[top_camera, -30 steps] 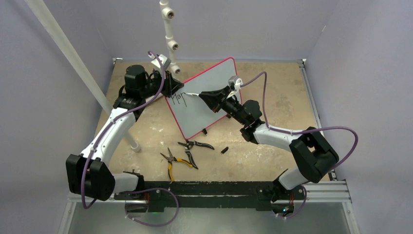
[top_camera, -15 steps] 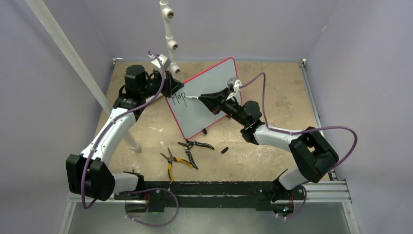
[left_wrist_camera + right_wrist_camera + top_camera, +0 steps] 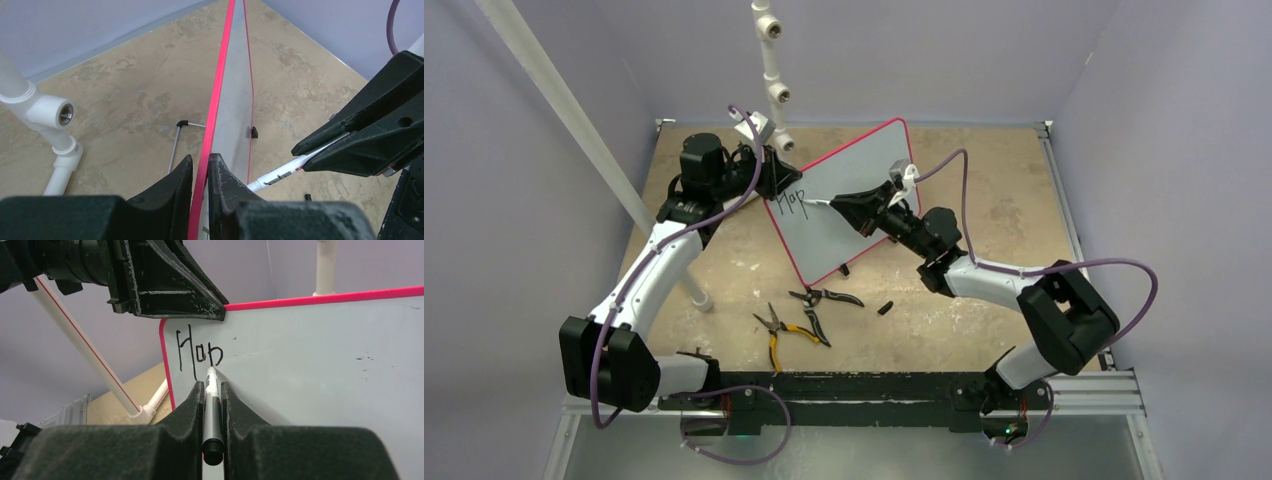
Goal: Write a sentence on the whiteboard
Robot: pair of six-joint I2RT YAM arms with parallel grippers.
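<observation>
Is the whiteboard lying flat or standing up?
Standing up: the left gripper clamps the whiteboard by its red frame, seen edge-on.

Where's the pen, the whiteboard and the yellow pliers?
pen (image 3: 212, 390): right wrist view, on its barrel.
whiteboard (image 3: 864, 162): top view, on its face.
yellow pliers (image 3: 774, 346): top view, on a handle.

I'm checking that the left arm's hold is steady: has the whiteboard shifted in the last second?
No. In the top view the whiteboard keeps its near corner just beyond the black pliers and its far corner at the table's back edge.
</observation>
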